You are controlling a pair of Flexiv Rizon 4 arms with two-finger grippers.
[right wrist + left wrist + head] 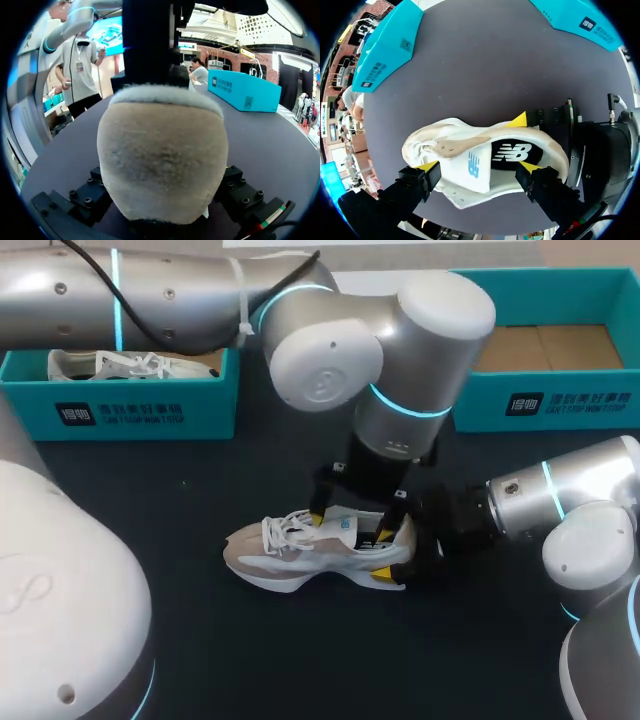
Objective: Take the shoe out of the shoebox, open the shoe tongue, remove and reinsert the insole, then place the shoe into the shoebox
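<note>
shoe (300, 555): beige and white, upright on the dark table (300, 660), toe to the left
left gripper (356, 525): down over the shoe's opening, one yellow tip by the laces
right gripper (402, 555): at the heel
teal shoeboxes (130, 405) (560, 405): at the far edge, the left one holding a white sneaker (110, 365)

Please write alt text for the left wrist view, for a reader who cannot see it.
A beige and white shoe sits on a dark table under the open left claw, whose fingers straddle the shoe's opening, one by the tongue. The right claw grips the heel; two teal boxes stand farther back.
</note>
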